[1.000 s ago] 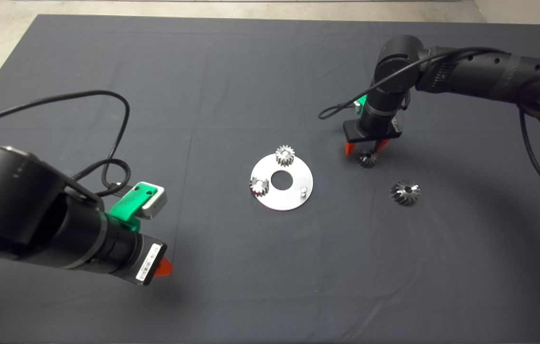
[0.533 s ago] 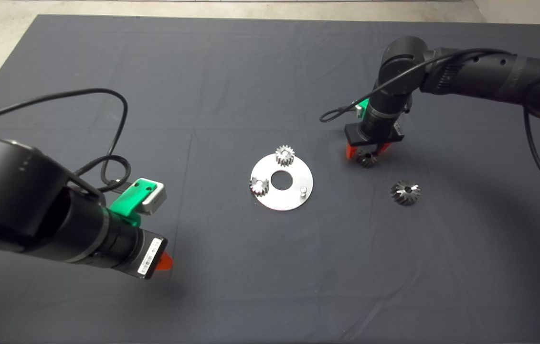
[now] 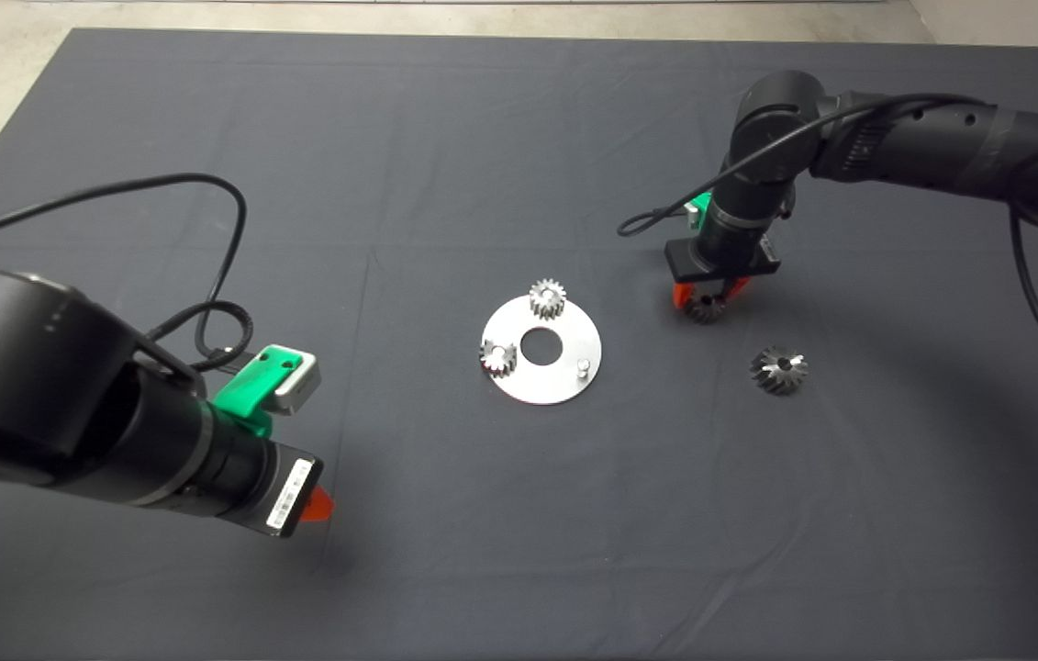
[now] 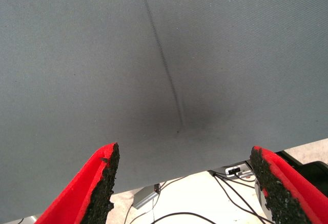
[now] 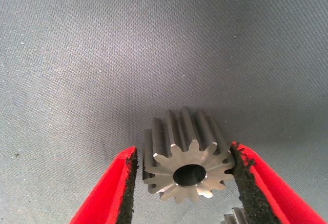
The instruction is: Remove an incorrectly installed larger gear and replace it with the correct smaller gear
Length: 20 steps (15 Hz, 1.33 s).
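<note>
Since a second ago the right gripper (image 3: pixel 708 296) has come down and drawn its red fingers (image 5: pixel 115 188) in around the smaller gear (image 3: pixel 705 308); the left gripper (image 3: pixel 315 504) has barely shifted. In the right wrist view one black pad touches the gear's teeth while the other sits just short of them, so the grip is nearly closed but not yet firm on both sides. The smaller gear (image 5: pixel 188 166) rests on the dark mat (image 3: pixel 445 156) at about 2 o'clock from the round steel plate (image 3: pixel 564 378), well apart from it, its bore facing the wrist camera and its short axis running along the line of the fingers.

The larger gear (image 3: pixel 778 370) lies on the mat at 4 o'clock from the smaller gear, near it but clear, standing on its flat end with its bore facing up. Two other small gears (image 3: pixel 548 297) stand on the plate's rim at 12 and 9 o'clock; a bare peg (image 3: pixel 582 365) stands at 4 o'clock. Open mat surrounds the plate on every side.

The left gripper hangs over the mat's near left area, its fingers (image 4: pixel 97 188) spread wide apart, the mat's edge and floor cables showing between them.
</note>
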Available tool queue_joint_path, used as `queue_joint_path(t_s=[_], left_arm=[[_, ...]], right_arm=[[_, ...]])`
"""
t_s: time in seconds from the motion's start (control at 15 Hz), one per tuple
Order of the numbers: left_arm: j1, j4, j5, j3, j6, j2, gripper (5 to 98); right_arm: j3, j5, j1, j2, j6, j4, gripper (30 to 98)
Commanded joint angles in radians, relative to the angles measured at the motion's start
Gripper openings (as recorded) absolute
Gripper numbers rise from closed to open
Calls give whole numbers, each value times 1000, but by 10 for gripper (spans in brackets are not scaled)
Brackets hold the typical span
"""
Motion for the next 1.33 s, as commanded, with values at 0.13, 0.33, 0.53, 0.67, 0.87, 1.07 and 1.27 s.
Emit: queue_joint_path(t_s=[0.13,0.33,0.53,0.67,0.87,1.07,1.27], left_arm=[[2,16,71,4,-6,2,643],[2,16,71,2,-6,2,643],[2,16,71,2,-6,2,643],[2,16,71,-3,-5,2,643],[2,16,72,-5,-4,2,643],[2,17,71,-20,-3,5,643],[5,19,71,-33,-4,25,643]], right_arm=[[7,-71,29,-2,4,41,451],[7,-71,29,-4,4,41,426],[5,-71,30,-5,4,41,418],[4,-71,30,-5,4,40,415],[19,-71,61,-13,5,43,404],[121,-72,176,-20,19,85,384],[162,-72,297,-13,28,184,378]])
